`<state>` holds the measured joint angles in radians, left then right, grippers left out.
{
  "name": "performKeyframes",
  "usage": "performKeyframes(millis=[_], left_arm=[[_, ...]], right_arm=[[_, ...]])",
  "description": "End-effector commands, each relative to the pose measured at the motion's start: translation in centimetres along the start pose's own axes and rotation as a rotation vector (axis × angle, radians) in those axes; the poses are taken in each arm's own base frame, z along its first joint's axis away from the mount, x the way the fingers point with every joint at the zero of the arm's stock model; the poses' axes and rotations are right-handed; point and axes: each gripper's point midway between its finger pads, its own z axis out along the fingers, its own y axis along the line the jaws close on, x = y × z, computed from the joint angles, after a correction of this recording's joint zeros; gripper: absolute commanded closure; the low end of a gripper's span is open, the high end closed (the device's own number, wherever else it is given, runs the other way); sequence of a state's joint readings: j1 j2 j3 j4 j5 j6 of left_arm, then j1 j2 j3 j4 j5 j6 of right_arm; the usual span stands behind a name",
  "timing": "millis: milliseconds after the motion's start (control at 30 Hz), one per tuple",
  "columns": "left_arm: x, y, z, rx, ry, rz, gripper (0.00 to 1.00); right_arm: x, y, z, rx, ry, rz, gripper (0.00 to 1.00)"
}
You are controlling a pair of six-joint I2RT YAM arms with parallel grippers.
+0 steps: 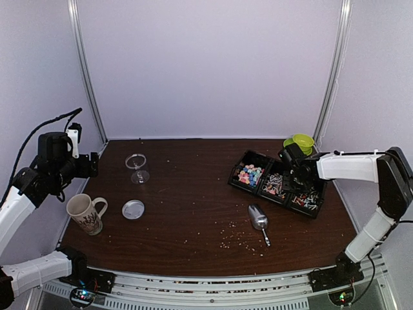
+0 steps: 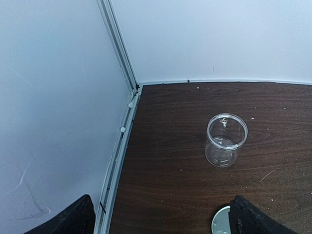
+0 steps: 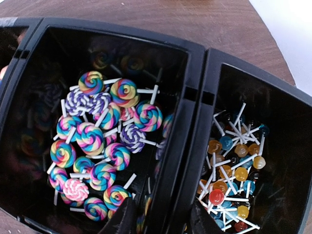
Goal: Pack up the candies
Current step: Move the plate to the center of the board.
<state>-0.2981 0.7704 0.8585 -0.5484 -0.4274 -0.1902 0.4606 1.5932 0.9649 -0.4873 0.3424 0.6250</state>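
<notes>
Right wrist view: right tool (image 3: 164,220) straddles the black plastic tray divider (image 3: 191,124); we cannot tell if it pinches. Adjoining compartment holds rainbow swirl lollipop candies (image 3: 97,141). Elsewhere, left tool (image 2: 165,222) spread. Picking step, we judge; next: firm closure.

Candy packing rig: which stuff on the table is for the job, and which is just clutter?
For the job, likely: candies, tray, scoop, jar, lid.
Just lying about, likely: mug, green bowl, crumbs.
</notes>
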Motion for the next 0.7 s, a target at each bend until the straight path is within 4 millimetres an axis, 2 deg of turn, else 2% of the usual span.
performKeyframes(millis=[0, 67, 133, 333, 667], left_arm=[[-1.5, 0.2, -0.4, 0.004, -0.039, -0.028, 0.02], [-1.5, 0.1, -0.4, 0.006, -0.038, -0.028, 0.02], [-1.4, 0.1, -0.3, 0.009, -0.036, -0.027, 0.02], [-1.4, -0.1, -0.2, 0.014, -0.032, -0.021, 0.02], [-1.2, -0.5, 0.2, 0.032, -0.018, -0.01, 0.02]], right_arm=[[-2.6, 3.1, -0.4, -0.025, -0.061, -0.073, 0.67], [-3.2, 4.3, -0.2, -0.028, -0.061, -0.118, 0.67], [-3.8, 5.6, -0.2, -0.035, -0.069, -0.169, 0.72], [-5.7, 10.1, -0.7, -0.095, -0.093, -0.281, 0.69], [-8.8, 18.1, -0.3, -0.18, -0.139, -0.345, 0.7]])
